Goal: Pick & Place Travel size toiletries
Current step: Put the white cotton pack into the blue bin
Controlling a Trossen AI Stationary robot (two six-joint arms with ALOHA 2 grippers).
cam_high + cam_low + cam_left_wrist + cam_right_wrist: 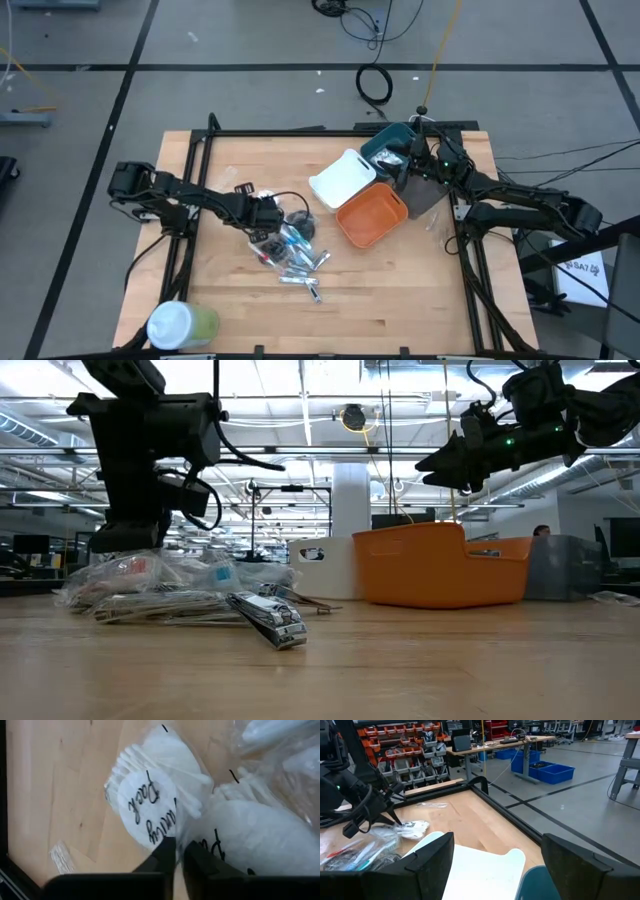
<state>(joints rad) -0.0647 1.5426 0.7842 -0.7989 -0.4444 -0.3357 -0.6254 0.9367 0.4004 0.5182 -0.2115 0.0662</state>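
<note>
The travel size toiletries lie in a loose pile [290, 245] on the wooden table: clear-wrapped packets, blue-white sticks and small silver pieces [270, 622]. My left gripper [270, 220] is down at the pile's left end. It is shut on a clear packet of round white pads and cotton swabs [150, 805], which also shows in the right wrist view [412, 827]. My right gripper [497, 865] hangs open and level over the bins at the back right, with nothing between its fingers. My left gripper pinches the clear wrap of the pad-and-swab packet [176, 832] between its two fingers, at the seam beside the lettered round pad. The fingers [162, 857] slant steeply down from the table's left. The packet lies on the table and against the pile. I cannot tell one layer from several.
A white bin [342, 178], an orange bin [372, 215], a teal bin [388, 143] and a dark bin [425, 192] cluster at the back right. A large white-and-green cylinder [182, 325] lies at the near left corner. Bare wood stretches along the near side.
</note>
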